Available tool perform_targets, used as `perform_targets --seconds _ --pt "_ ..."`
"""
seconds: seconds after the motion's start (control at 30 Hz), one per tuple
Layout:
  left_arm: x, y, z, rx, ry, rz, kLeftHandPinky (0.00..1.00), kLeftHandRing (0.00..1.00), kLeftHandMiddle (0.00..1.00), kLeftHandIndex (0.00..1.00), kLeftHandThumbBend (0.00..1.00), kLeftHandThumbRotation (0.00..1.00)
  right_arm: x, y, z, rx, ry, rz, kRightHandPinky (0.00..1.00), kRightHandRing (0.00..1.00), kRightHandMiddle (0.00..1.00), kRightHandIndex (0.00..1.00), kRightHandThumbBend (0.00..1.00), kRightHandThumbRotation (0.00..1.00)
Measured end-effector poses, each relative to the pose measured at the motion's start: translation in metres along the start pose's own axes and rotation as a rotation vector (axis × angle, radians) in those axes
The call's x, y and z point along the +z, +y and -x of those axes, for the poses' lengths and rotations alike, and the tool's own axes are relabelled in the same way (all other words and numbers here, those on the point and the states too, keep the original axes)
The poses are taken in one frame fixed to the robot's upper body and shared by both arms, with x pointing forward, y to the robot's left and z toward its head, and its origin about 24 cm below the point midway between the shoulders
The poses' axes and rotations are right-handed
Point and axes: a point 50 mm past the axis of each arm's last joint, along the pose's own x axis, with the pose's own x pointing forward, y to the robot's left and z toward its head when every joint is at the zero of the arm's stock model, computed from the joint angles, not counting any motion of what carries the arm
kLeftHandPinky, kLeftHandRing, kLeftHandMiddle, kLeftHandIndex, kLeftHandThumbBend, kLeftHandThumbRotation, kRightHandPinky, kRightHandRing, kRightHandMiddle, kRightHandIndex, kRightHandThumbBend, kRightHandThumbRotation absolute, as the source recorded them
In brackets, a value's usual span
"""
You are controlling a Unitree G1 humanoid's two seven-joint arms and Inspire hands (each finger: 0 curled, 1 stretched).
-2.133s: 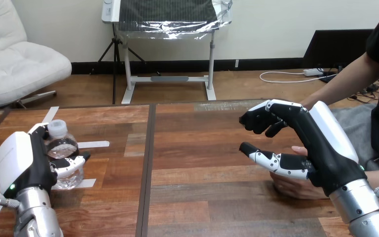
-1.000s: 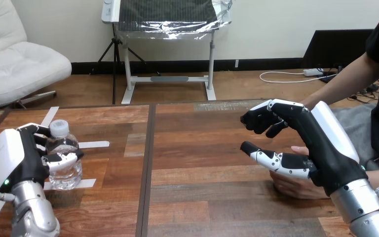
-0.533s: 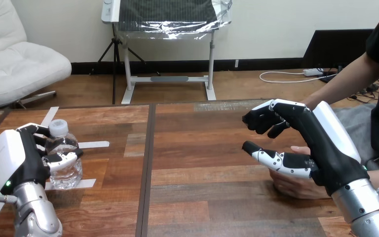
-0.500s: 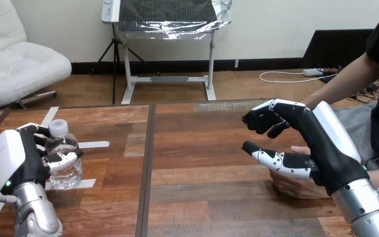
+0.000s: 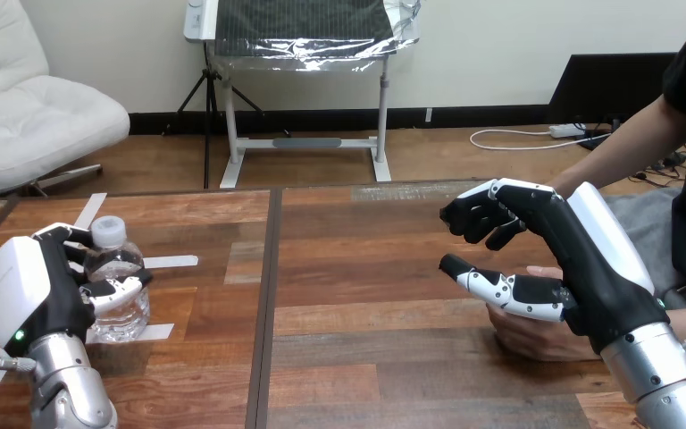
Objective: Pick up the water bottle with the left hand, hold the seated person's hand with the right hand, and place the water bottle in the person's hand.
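Over planks (image 5: 366,295), clear bottle (image 5: 118,268) — left hand (image 5: 31,295) around

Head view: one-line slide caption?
Left robot hand wraps the clear plastic water bottle with white cap on the wooden table; right robot hand sits over the person's hand.

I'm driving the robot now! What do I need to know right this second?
Left hand: fingers curled round the water bottle, which stands on the table, not lifted.
Right hand: over the person's hand; whether it holds it is unclear.
Done: bottle grasped.
Left: lift it, hold the person's hand, put the bottle in it.
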Motion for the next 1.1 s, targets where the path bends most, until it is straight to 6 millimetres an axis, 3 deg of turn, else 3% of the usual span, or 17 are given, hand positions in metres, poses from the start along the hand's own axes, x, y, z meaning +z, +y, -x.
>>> perform_targets --seconds 0.6,1.1 --pt "-0.001 -0.001 0.003 0.014 -0.014 0.036 0.39 0.44 0.49 0.52 0.68 0.0 0.0 0.0 0.0 0.0 0.0 -0.001 0.51 0.56 0.59 0.59 0.55 0.0" --pt "-0.002 -0.009 0.025 -0.029 -0.038 0.256 0.38 0.41 0.45 0.49 0.68 0.0 0.0 0.0 0.0 -0.001 0.0 -0.001 0.5 0.55 0.58 0.59 0.54 0.0"
